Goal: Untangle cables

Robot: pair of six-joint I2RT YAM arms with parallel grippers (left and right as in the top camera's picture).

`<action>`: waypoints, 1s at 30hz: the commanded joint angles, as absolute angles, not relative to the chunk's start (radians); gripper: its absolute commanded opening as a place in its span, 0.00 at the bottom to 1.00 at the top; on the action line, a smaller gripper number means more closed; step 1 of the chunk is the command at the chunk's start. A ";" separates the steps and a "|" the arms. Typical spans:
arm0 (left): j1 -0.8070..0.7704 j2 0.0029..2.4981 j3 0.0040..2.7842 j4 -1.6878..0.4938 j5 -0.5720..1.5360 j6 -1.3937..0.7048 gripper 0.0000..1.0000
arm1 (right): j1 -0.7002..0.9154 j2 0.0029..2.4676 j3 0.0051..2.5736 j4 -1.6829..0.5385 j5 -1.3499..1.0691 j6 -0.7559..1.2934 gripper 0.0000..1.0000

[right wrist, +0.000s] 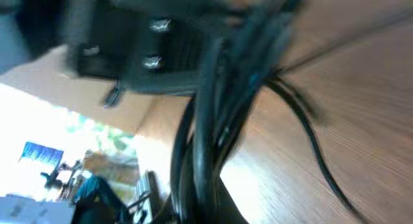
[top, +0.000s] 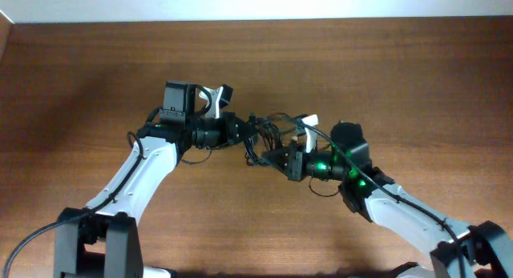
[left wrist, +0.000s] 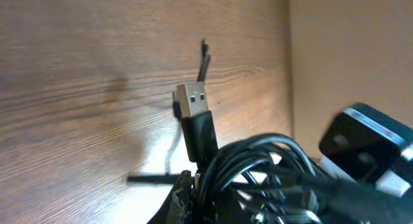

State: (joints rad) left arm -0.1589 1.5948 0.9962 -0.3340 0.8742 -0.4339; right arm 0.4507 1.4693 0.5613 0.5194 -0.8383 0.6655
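The step in hand looks like the pulling-apart stage of untangling: both arms meet over the middle of the brown wooden table (top: 401, 70), with the knot of thin black flexible cables (top: 268, 130) bunched between them and lifted clear of the wood; no cord lies free yet, so the task seems to be at an early point.

The left gripper (top: 247, 132) has its jaws drawn nearly together; in its wrist view the looped cables (left wrist: 258, 162) crowd the lower edge where its fingers sit, so it appears to clamp the bundle, though the fingertips themselves are hidden by the loops. One silvery USB plug (left wrist: 191, 100) on a black moulded end stands up out of the bundle, above the table and touching nothing.

The right gripper (top: 279, 158) is likewise closed down narrow; its wrist view is blurred, yet several strands (right wrist: 210, 127) run straight down into its fingers, so it seems to pinch the cables too.

The next move probably calls for easing the two grips apart gently, so that loops loosen rather than cinch; the upright plug could snag a loop.
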 commanded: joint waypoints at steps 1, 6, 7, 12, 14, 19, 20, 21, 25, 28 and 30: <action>-0.093 1.576 1.048 -0.271 0.685 -0.458 0.00 | 0.478 1.471 0.505 0.678 -1.280 0.565 0.04; -0.164 1.576 1.048 -0.269 0.685 -0.441 0.00 | 0.478 1.471 0.505 0.725 -1.178 0.565 0.04; -0.170 1.576 1.048 -0.260 0.685 -0.412 0.00 | 0.478 1.471 0.505 0.706 -1.168 0.566 0.04; -0.146 1.576 1.048 -0.133 0.685 -0.403 0.00 | 0.478 1.471 0.505 0.607 -1.145 0.565 0.04; -0.136 1.576 1.048 -0.077 0.685 -0.429 0.00 | 0.478 1.471 0.505 0.607 -1.143 0.565 0.04; -0.136 1.576 1.048 -0.081 0.685 -0.448 0.00 | 0.476 1.471 0.505 0.624 -1.117 0.565 0.04; -0.136 1.576 1.048 -0.113 0.685 -0.448 0.00 | 0.473 1.471 0.505 0.624 -1.080 0.566 0.04; -0.135 1.576 1.048 -0.165 0.685 -0.448 0.00 | 0.465 1.471 0.505 0.623 -1.037 0.583 0.04; -0.093 1.576 1.048 -0.382 0.689 -0.447 0.00 | 0.396 1.471 0.505 0.553 -0.902 0.646 0.04; -0.019 1.576 1.048 -0.419 0.797 -0.448 0.00 | 0.316 1.471 0.505 0.431 -0.809 0.644 0.04; 0.005 1.576 1.048 -0.418 0.817 -0.450 0.00 | 0.282 1.471 0.505 0.400 -0.800 0.644 0.04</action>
